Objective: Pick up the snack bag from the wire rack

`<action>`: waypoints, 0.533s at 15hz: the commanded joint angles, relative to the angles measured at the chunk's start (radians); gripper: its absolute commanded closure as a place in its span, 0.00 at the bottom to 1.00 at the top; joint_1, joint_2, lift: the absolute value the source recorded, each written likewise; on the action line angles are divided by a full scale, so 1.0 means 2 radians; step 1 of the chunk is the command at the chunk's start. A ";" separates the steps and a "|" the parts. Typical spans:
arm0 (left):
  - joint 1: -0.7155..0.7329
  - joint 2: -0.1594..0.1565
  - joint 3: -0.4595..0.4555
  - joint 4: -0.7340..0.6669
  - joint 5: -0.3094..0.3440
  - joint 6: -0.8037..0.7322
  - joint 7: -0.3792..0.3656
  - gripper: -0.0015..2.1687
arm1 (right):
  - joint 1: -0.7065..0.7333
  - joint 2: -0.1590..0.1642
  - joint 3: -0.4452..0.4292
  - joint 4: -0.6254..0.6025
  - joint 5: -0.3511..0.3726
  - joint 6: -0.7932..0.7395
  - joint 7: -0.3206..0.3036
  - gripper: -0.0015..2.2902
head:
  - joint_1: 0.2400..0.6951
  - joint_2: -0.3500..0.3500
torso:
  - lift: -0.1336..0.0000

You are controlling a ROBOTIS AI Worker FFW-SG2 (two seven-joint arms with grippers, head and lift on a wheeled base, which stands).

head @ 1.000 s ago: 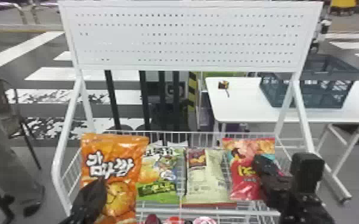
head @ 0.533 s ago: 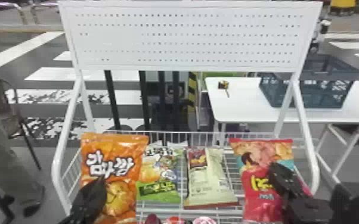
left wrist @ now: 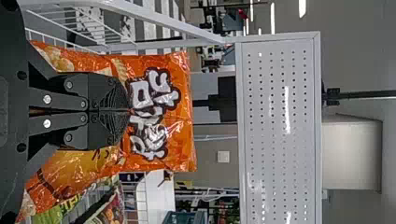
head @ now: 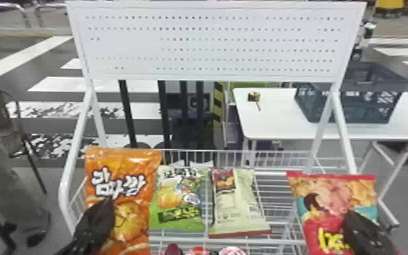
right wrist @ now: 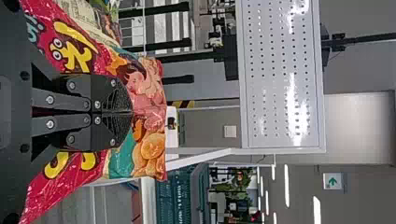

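I am recording bright glare streaking the perforated board [right wrist: 282,51] in both wrist views. Strip lights [right wrist: 286,185] are glowing overhead; small highlights are glinting on the orange snack bag [left wrist: 184,144].

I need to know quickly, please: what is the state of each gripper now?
Left gripper: closed, holding the orange bag by its front.
Right gripper: closed, holding the red bag by its front.

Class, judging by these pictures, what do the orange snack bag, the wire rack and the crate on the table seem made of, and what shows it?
Orange snack bag: glossy plastic film, possibly foil-lined; it creases and catches highlights.
Wire rack: probably white-coated metal; thin, straight bars and smooth tubes.
Crate: likely rigid dark plastic; moulded-looking walls with openings.
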 commanded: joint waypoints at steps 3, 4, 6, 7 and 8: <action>0.003 0.000 0.004 -0.004 0.001 -0.004 0.000 0.84 | 0.050 0.003 -0.005 -0.027 0.008 -0.033 0.000 0.97 | 0.57 0.50 | 1.00; 0.004 0.001 0.005 -0.004 0.002 -0.006 0.000 0.84 | 0.058 0.004 -0.004 -0.030 0.011 -0.047 0.000 0.97 | 0.57 0.50 | 1.00; 0.005 0.001 0.008 -0.006 0.006 -0.006 0.000 0.84 | 0.069 0.007 -0.004 -0.028 0.011 -0.059 0.000 0.97 | 0.57 0.50 | 1.00; 0.005 0.001 0.008 -0.007 0.007 -0.006 0.000 0.84 | 0.071 0.008 -0.005 -0.027 0.011 -0.067 0.000 0.97 | 0.57 0.50 | 1.00; 0.005 0.001 0.008 -0.007 0.008 -0.006 0.000 0.84 | 0.074 0.008 -0.007 -0.028 0.011 -0.070 0.000 0.97 | 0.57 0.50 | 1.00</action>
